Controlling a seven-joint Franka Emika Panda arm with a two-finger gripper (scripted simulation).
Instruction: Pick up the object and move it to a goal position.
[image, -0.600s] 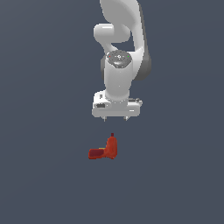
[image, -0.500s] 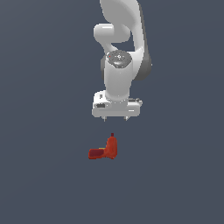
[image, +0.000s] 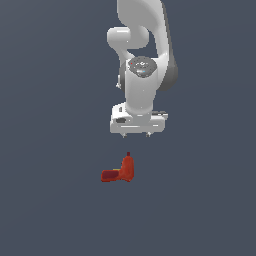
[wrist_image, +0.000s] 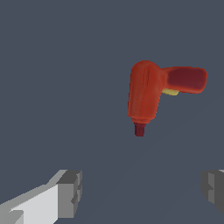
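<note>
Flat dark grey-blue bench fills the background. On it lies the object, an orange-red body with a darker red handle and a tiny dark tip pointing toward the arm. Above the object hangs the end effector, fingers spread wide, holding nothing, clear of the object.

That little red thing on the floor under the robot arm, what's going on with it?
A white robot arm is meant to pick up that small red drill-like toy and carry it elsewhere. At this moment the toy lies by itself on the grey surface, untouched. The arm's claw hangs above it with its two fingers spread wide and nothing between them. The toy sits a bit off from the gap between the fingers, so the grab has not yet happened.
</note>
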